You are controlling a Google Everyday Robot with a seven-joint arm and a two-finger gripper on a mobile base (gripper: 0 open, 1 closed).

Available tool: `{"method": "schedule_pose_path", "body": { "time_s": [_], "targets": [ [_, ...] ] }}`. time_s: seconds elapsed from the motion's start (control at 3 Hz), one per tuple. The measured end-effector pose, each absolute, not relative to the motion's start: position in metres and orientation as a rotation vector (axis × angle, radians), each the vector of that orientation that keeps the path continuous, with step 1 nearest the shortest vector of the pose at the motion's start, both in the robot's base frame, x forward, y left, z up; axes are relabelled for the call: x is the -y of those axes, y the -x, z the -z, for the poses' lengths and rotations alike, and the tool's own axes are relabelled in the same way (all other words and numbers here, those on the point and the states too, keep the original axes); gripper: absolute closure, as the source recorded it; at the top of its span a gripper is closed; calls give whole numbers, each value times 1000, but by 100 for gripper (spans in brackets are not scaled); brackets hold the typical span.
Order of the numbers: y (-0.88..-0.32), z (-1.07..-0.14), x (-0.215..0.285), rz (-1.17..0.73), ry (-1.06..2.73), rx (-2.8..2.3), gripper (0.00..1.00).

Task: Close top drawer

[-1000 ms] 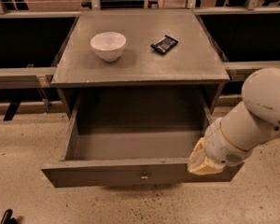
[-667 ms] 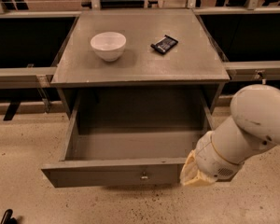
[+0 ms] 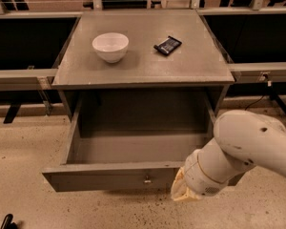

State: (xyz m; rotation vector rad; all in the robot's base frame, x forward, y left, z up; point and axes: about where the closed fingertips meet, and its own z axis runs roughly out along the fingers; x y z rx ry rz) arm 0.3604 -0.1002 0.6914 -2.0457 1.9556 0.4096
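The top drawer (image 3: 105,180) is a wide grey drawer with a small round knob (image 3: 147,179) in the middle of its flat front. It stands pulled far out from under the grey cabinet top (image 3: 143,66), and its inside is empty. My white arm (image 3: 243,149) comes in from the right. Its tan wrist end carries the gripper (image 3: 182,192), which sits low against the right part of the drawer front, just right of the knob. The arm hides the front's right end.
A white bowl (image 3: 110,46) and a small black packet (image 3: 168,45) lie on the cabinet top. Grey rails (image 3: 19,75) run left and right of the cabinet. The speckled floor (image 3: 33,204) spreads in front. A black object (image 3: 5,221) is at the bottom left.
My arm has moved left along the drawer front, bringing the gripper end closer to the knob. The drawer stays pulled out as before.
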Motion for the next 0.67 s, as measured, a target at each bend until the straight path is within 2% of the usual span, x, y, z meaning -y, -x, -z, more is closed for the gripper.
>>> {"method": "schedule_pose_path", "body": {
  "time_s": [0.67],
  "targets": [
    [-380, -654, 97, -278, 2011, -1999, 100]
  ]
}}
